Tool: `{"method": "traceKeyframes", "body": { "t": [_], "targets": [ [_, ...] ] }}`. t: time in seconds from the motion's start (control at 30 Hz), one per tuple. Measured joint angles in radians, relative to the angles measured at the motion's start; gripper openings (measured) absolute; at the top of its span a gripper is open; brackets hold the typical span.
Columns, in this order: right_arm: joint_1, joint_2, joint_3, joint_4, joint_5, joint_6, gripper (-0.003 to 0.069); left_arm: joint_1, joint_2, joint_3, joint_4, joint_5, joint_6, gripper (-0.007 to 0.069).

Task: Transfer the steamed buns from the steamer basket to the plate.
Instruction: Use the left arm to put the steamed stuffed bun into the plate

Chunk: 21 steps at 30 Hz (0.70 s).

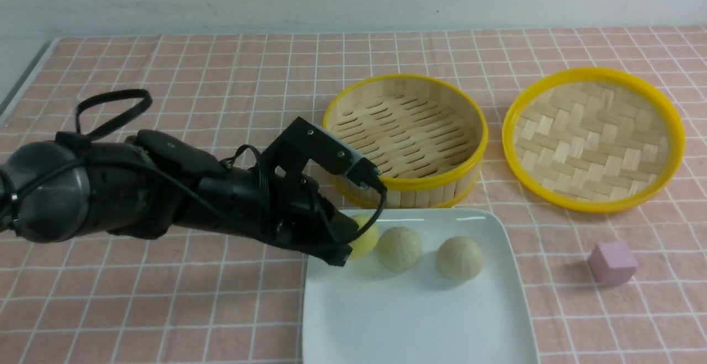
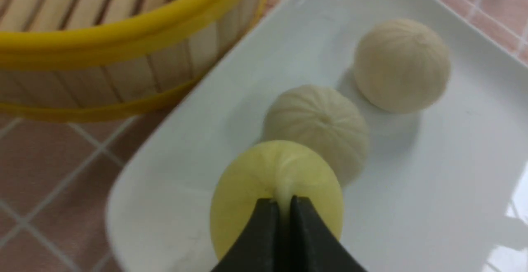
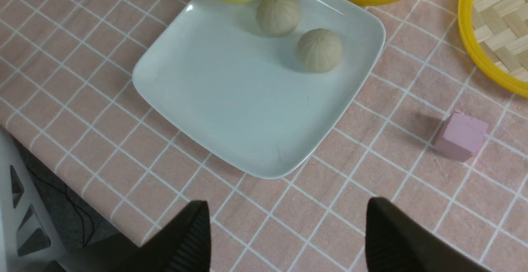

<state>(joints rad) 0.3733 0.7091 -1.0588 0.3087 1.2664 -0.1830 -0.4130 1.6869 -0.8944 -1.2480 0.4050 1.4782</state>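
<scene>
Pink checked cloth (image 1: 221, 77) across the whole table. On it, near centre front, white plate (image 1: 420, 320), its far edge just beside the basket (image 1: 406, 137), which stands empty. To the right of the basket, well apart from the plate, shallow woven tray (image 1: 594, 137). Reaching in low from the left, left arm (image 1: 138, 193), its gripper (image 2: 284, 206) pinched tight on the top fold of the yellow bun (image 2: 264, 181), at the plate's far left corner. Beside that, touching or nearly so, middle bun (image 1: 399, 248); a little further right on the plate, apart, third bun (image 1: 460, 258). Right gripper (image 3: 284, 230) held wide open over bare cloth near the plate, holding nothing. Right of the plate, small pink cube (image 1: 612, 263).
</scene>
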Motion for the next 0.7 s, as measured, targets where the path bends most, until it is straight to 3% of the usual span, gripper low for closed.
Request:
{"method": "traceKeyframes", "body": {
  "t": [0.7],
  "targets": [
    [0.0, 0.0, 0.0, 0.001, 0.0, 0.001, 0.0495, 0.0, 0.08, 0.0, -0.029, -0.026, 0.019, 0.0032]
  ]
}}
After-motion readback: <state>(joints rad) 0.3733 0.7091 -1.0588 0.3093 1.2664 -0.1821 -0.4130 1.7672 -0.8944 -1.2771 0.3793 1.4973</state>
